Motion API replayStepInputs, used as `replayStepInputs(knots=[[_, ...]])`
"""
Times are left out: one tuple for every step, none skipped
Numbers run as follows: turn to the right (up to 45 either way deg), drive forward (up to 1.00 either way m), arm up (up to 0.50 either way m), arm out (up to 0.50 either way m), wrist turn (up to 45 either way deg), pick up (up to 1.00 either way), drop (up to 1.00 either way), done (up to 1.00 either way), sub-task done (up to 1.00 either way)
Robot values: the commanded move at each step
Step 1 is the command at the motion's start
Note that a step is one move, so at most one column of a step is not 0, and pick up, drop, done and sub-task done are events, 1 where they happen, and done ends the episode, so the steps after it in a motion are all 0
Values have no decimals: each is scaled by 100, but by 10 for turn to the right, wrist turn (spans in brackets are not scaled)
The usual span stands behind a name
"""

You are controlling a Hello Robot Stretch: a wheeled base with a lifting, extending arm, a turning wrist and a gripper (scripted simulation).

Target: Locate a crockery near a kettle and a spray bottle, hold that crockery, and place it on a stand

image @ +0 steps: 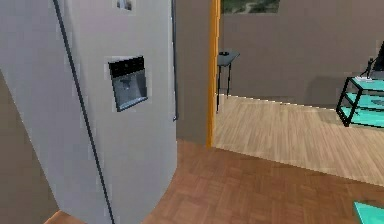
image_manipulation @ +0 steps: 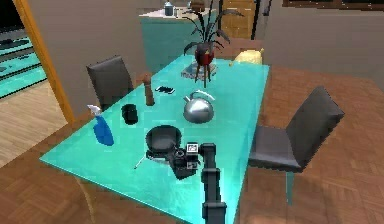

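We find our end effector [image_manipulation: 170,158] at the dark bowl [image_manipulation: 160,137] on the near desk [image_manipulation: 245,100], spray bottle [image_manipulation: 102,128] left, kettle [image_manipulation: 198,106] beyond, and cannot tell whether it holds anything.

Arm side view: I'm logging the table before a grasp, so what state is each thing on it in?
Kettle, upright on the table.
Spray bottle, upright near the table's edge.
Black mug, upright.
Dark bowl, right way up.
Potted plant, upright.
Gripper, by the dark bowl; cannot tell whether it holds anything.
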Motion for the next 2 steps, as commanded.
replayStepInputs(knots=[[0,0,28,0,0,0,0,0,0],[0,0,0,0,-450,0,0,0,0]])
